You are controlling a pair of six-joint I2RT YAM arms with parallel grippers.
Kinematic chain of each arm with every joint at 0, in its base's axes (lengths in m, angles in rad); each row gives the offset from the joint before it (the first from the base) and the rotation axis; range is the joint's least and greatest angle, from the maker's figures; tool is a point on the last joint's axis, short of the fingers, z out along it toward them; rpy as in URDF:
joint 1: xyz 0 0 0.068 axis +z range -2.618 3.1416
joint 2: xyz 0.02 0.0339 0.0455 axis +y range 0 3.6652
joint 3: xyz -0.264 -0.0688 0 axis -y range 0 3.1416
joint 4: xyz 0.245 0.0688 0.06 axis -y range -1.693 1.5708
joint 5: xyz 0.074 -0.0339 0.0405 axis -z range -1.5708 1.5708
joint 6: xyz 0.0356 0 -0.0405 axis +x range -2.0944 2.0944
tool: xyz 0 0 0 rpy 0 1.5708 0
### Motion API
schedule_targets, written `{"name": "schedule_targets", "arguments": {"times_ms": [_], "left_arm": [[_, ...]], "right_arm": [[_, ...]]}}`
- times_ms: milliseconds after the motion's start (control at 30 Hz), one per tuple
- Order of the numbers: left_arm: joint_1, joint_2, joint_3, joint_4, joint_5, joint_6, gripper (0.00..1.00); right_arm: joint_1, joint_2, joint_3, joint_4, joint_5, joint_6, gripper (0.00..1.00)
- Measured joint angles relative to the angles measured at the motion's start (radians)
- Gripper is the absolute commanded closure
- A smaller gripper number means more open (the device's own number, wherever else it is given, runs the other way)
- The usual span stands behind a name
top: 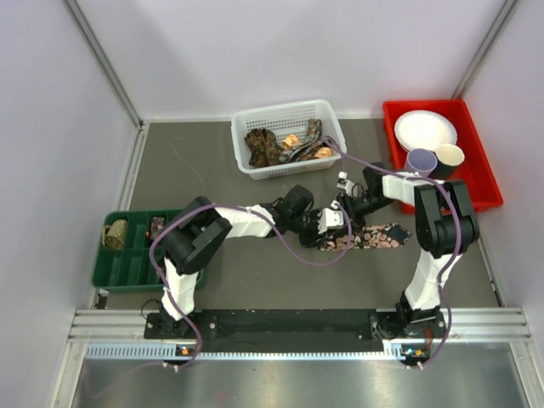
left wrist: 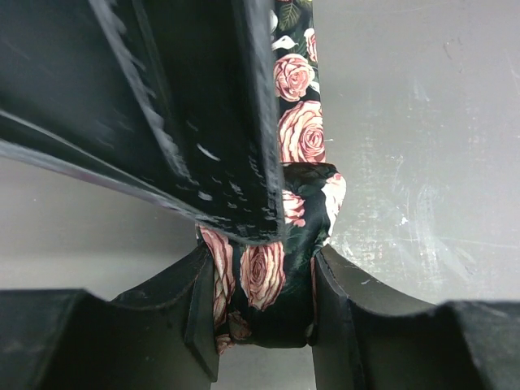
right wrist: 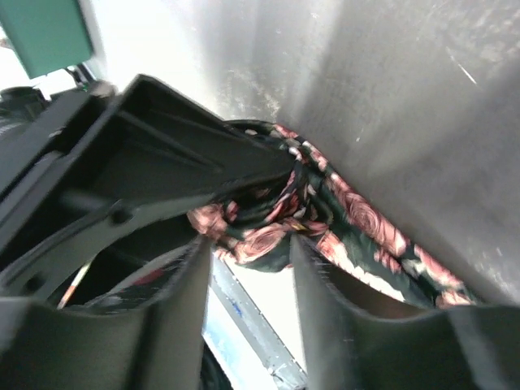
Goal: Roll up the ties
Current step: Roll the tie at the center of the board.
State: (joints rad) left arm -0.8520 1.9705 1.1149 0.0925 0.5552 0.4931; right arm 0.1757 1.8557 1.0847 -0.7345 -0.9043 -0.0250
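Left gripper [left wrist: 262, 260] clamps the rolled end of the rose-print tie [left wrist: 296, 134] on the table [left wrist: 422, 122]; right gripper [right wrist: 250, 248] is closing, fabric between its fingers, at that roll.

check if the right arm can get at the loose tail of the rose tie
Likely yes: the tail of the rose tie lies bare beside the closing right gripper; the left gripper clamps only the rolled end.

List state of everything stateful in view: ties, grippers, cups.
rose tie: partly rolled, tail flat on table
left gripper: shut on rose tie's rolled end
right gripper: closing, fabric between its jaws
basket ties: unrolled, heaped in white basket
tray coils: rolled, in green tray compartments
cups: upright in red tray
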Motion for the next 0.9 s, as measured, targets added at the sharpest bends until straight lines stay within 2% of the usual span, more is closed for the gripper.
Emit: {"name": "schedule_targets", "arguments": {"times_ms": [100, 133, 233, 267, 333, 367, 433, 567, 900], "left_arm": [[-0.002, 0.002, 0.013, -0.022, -0.004, 0.000, 0.70], [-0.002, 0.003, 0.014, -0.026, -0.007, 0.000, 0.62], [-0.003, 0.004, 0.018, -0.029, -0.008, -0.001, 0.52], [-0.003, 0.004, 0.018, -0.029, -0.008, -0.002, 0.43], [-0.002, 0.005, 0.017, -0.026, 0.000, -0.008, 0.34], [-0.002, 0.005, 0.012, -0.019, 0.008, -0.014, 0.24], [0.003, 0.001, -0.020, 0.032, 0.040, -0.023, 0.17], [0.032, -0.002, -0.106, 0.202, 0.126, -0.051, 0.15], [0.088, 0.124, -0.188, 0.670, 0.286, -0.223, 0.23]], "right_arm": [[0.021, 0.034, -0.004, 0.009, 0.011, 0.000, 0.88], [0.023, 0.043, -0.004, 0.008, 0.008, 0.002, 1.00], [0.023, 0.052, -0.001, 0.002, -0.005, 0.005, 1.00], [0.023, 0.052, 0.001, 0.000, -0.003, 0.005, 1.00], [0.025, 0.053, 0.003, -0.005, 0.013, 0.008, 1.00], [0.025, 0.053, 0.003, -0.008, 0.024, 0.010, 1.00], [0.025, 0.053, 0.004, -0.013, 0.047, 0.013, 1.00], [0.025, 0.053, 0.013, -0.033, 0.094, 0.027, 1.00], [0.066, 0.049, 0.057, -0.089, 0.249, 0.063, 1.00]]}}
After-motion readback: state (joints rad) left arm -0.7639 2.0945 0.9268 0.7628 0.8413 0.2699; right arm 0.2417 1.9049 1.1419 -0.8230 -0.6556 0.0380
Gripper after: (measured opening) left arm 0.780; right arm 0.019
